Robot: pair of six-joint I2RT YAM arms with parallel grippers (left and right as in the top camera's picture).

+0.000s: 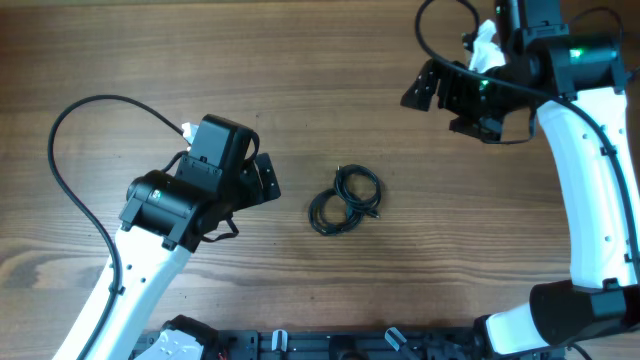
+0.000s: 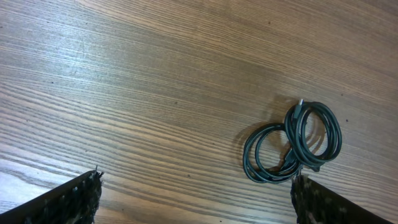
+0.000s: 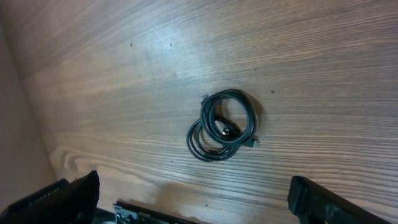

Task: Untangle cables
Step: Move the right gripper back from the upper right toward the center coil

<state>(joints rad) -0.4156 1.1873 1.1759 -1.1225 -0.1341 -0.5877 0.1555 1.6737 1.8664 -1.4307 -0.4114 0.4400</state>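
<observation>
left gripper (image 2: 196, 186), jaws spread, sits near coiled cables (image 2: 291, 138).

cables (image 1: 345, 199) on table (image 1: 300, 80) | left pincer (image 1: 268, 180) near, left | right pincer (image 1: 440, 100) well apart, behind-right

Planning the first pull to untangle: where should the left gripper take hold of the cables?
Probably the outer arc of the left loop, from straight above with the left gripper: the cables lie flat as two overlapping loops, and that arc sits clear of the overlap.
</observation>
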